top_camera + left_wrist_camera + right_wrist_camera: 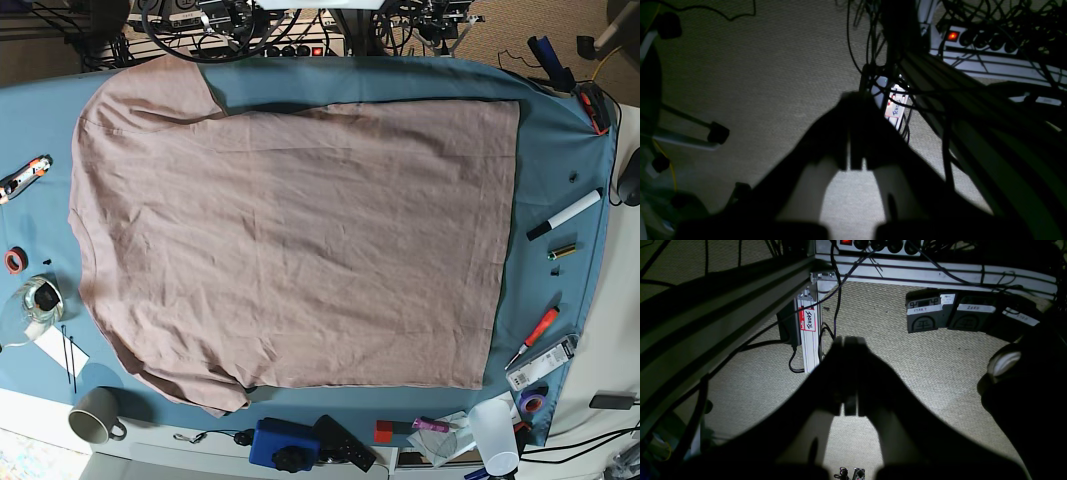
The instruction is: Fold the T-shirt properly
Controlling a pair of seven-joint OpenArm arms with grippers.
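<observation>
Lying spread flat across the blue-clothed desk, the T-shirt looks ready for a first fold: dusty pink, wrinkled, sleeves out at one end. Both arms hang with fingertips at about desk level, the left gripper and right gripper closed on nothing, over the carpet.

The T-shirt lies spread flat and wrinkled over most of the worktop, its sleeves at the upper left and lower left of the frame. A grey mug sits lower left; a black-capped marker lies at the right.
</observation>
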